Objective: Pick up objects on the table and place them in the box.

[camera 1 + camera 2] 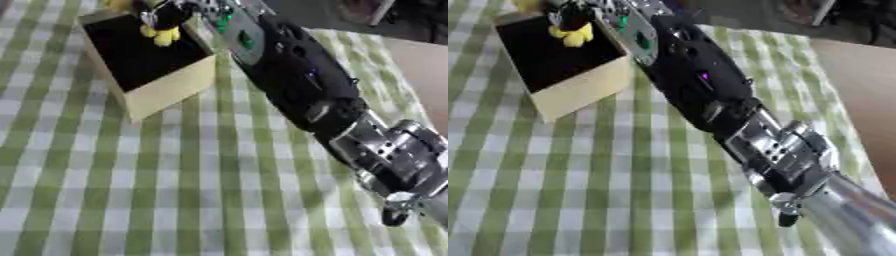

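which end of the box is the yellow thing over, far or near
The far end: the right hand holds the yellow thing above the box at its far rim; the near end shows only dark interior.

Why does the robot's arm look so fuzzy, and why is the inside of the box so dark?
Left eye view: the right arm is soft and smeared, as is the yellow toy at the right hand. Right eye view: the box is black inside, its front wall pale; the arm's silver joint shows bright glints.
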Controlling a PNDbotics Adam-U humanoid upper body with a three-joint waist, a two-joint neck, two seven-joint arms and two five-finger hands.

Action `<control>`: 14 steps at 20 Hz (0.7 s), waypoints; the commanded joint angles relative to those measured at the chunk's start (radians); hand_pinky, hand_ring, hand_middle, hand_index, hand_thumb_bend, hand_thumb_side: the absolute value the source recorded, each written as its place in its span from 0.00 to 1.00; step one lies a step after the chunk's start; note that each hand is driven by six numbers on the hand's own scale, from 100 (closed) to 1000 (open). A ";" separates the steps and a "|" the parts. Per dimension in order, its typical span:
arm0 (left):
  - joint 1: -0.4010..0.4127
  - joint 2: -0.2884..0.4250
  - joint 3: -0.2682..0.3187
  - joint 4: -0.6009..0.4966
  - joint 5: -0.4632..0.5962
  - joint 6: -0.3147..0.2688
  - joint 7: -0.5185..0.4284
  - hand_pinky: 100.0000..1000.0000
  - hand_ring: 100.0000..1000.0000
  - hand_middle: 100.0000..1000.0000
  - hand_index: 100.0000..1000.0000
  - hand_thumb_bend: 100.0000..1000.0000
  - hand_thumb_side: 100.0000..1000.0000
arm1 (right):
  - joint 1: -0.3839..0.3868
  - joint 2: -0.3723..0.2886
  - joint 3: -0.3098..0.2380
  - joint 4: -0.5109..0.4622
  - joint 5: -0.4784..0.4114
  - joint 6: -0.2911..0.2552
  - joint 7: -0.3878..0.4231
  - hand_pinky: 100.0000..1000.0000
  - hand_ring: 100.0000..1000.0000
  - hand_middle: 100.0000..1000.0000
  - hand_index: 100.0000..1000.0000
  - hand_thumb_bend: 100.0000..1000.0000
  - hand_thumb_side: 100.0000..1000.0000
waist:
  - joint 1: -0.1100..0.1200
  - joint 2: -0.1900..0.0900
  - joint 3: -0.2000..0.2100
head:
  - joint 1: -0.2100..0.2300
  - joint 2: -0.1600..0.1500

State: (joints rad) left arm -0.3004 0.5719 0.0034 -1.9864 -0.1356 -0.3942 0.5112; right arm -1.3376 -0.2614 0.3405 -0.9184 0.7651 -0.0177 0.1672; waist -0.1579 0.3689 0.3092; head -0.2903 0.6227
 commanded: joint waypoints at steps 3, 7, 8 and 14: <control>-0.013 0.008 0.003 -0.014 0.006 0.002 -0.005 0.65 0.69 0.64 0.75 0.45 0.54 | -0.010 0.007 -0.005 0.034 0.023 -0.038 0.017 0.53 0.36 0.14 0.32 0.00 0.00 | 0.007 -0.017 0.004 | -0.005 -0.006; -0.014 0.007 0.003 -0.014 0.008 0.003 -0.006 0.65 0.69 0.64 0.75 0.45 0.54 | -0.004 0.014 -0.001 0.060 0.052 -0.063 0.050 0.54 0.39 0.16 0.34 0.00 0.00 | 0.004 -0.016 0.006 | -0.001 0.000; -0.014 0.007 0.003 -0.014 0.008 0.003 -0.007 0.65 0.69 0.64 0.75 0.45 0.54 | -0.003 0.016 -0.002 0.064 0.061 -0.068 0.056 0.55 0.40 0.17 0.35 0.00 0.00 | 0.004 -0.016 0.006 | 0.000 0.001; -0.013 0.002 0.004 -0.014 0.008 0.006 -0.006 0.65 0.68 0.64 0.75 0.45 0.55 | 0.003 0.024 -0.003 0.089 0.127 -0.099 0.093 0.65 0.52 0.36 0.53 0.00 0.09 | 0.001 -0.014 0.008 | 0.002 0.004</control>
State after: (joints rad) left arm -0.3062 0.5634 0.0032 -1.9864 -0.1285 -0.3896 0.5063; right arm -1.3175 -0.2297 0.3445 -0.8254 0.8724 -0.1102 0.2514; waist -0.1688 0.3735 0.3150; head -0.2907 0.6241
